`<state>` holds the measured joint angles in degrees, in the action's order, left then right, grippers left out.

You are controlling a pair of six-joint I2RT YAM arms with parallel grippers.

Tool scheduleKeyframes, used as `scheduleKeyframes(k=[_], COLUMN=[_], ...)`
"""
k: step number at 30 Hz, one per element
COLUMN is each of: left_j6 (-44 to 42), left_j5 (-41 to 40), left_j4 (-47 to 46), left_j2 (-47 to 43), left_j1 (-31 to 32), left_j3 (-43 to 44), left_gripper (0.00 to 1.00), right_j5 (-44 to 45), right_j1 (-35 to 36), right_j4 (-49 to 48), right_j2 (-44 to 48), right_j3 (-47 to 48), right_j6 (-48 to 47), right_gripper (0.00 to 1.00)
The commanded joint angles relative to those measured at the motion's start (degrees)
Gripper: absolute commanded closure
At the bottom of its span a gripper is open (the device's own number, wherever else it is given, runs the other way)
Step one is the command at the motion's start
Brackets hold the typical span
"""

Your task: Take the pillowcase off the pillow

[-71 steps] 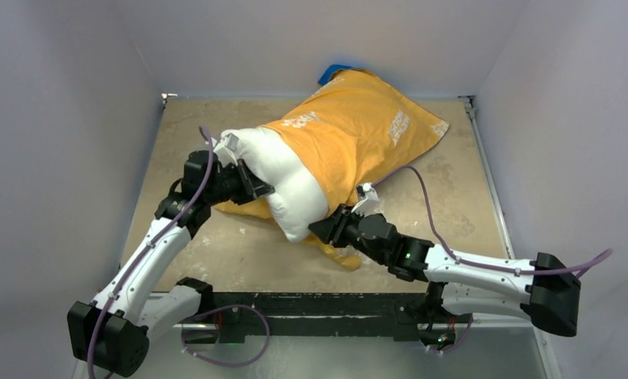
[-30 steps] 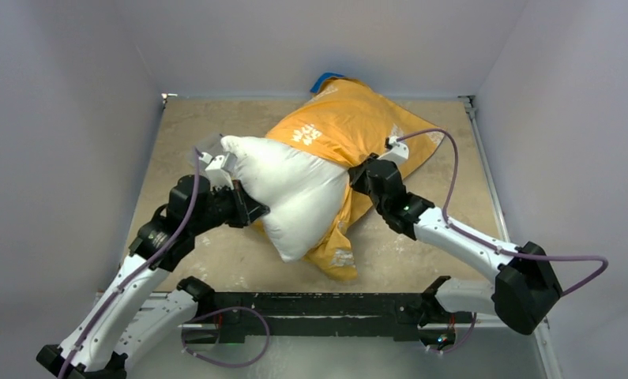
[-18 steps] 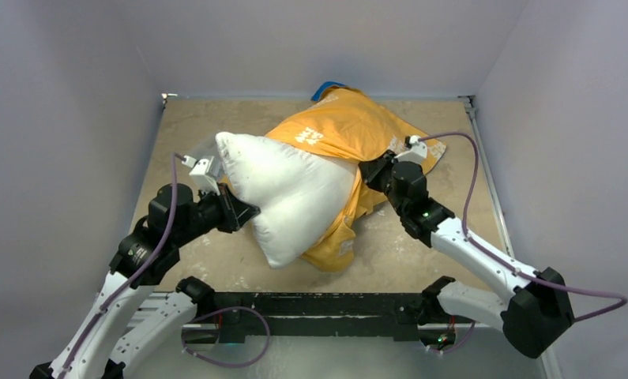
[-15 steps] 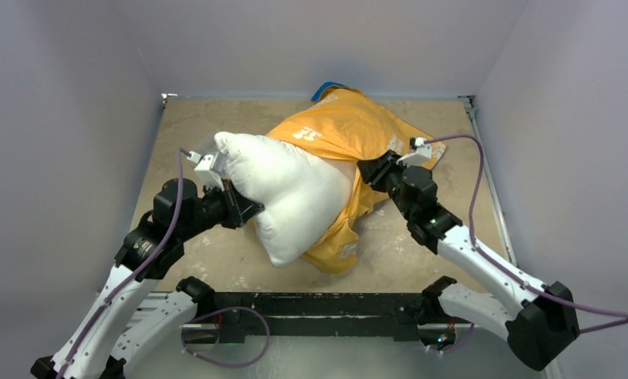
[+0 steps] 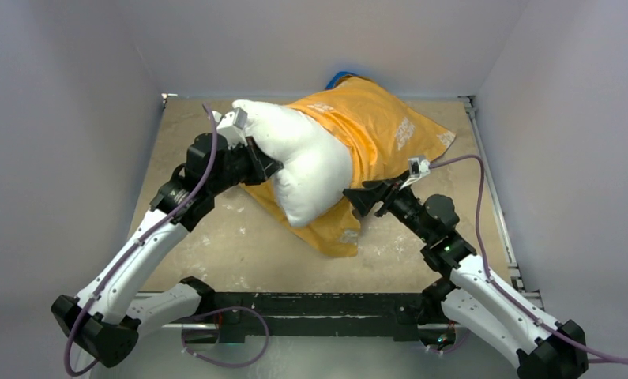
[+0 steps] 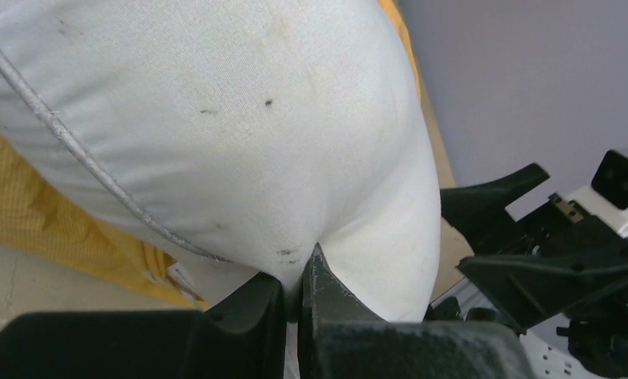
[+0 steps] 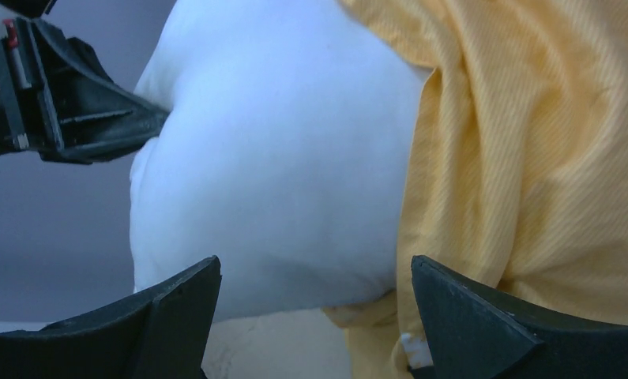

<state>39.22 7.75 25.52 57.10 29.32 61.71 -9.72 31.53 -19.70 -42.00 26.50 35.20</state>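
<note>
Plump white rectangular cushion, the pillow [image 5: 306,162], at the far middle of the worn tan table [image 5: 216,245]. Near-left end bare, far-right end inside the thin orange-yellow fabric pillowcase [image 5: 377,130] with white lettering patches. From above only: a blue strip [image 5: 342,79] at the far tip, and a loose orange flap spread on the table below the bare end.

At the pillow's left side, the left gripper [image 5: 265,167], clamped tight on a pinch of white cloth. Only in the left wrist view: the fingers pressed together on that fold, a piped seam [image 6: 73,150] across the cushion, and a small white tag [image 6: 178,276] on the orange fabric beneath.

Just right of the pillow's near end, the right gripper [image 5: 363,197], spread wide and holding nothing. Only in the right wrist view: the white bulge and the orange edge framed between the two black fingers, touched by neither.
</note>
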Motion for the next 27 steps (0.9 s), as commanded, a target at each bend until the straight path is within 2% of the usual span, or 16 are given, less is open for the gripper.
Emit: scheduleKeyframes(k=[1, 7, 10, 13, 15, 17, 18, 19, 27], left_j6=[2.66, 3.49, 3.14, 2.00, 0.61, -1.05, -1.90, -2.82, -7.95], left_j5=[-1.13, 4.95, 7.22, 8.70, 8.87, 8.31, 7.80, 7.20, -2.20], left_j4=[-13.27, -13.40, -11.75, -8.53, -5.45, -1.82, 0.21, 2.33, 19.06], left_j2=[2.88, 4.01, 2.15, -0.32, -2.23, -4.54, -5.78, -7.35, -21.17], left_j1=[-0.16, -0.15, -0.14, -0.14, -0.14, -0.14, -0.14, -0.14, -0.14], left_j3=[7.57, 10.55, 9.80, 8.77, 7.67, 6.33, 5.61, 4.96, 1.75], left_gripper=[1.00, 1.00, 1.00, 1.00, 1.00, 1.00, 1.00, 1.00, 1.00], right_j5=[-2.53, -2.13, -1.42, 3.00, 6.63, 10.67, 12.96, 14.76, 20.65], right_j1=[-0.11, -0.16, -0.10, -0.21, -0.20, -0.30, -0.42, -0.67, -5.79], right_j4=[-0.07, -6.01, -9.36, -11.61, -12.05, -10.80, -9.89, -8.77, -4.74], right_j2=[1.90, -5.23, -11.14, -16.09, -18.39, -20.40, -21.13, -21.71, -24.04], right_j3=[-2.14, -5.58, -5.67, -4.68, -3.56, -2.04, -1.26, -0.44, 1.03], right_j6=[1.14, 5.67, 8.06, 9.62, 10.45, 11.56, 12.08, 12.64, 13.99], right_gripper=[0.08, 0.15, 0.24, 0.44, 0.63, 0.87, 0.96, 1.00, 1.00])
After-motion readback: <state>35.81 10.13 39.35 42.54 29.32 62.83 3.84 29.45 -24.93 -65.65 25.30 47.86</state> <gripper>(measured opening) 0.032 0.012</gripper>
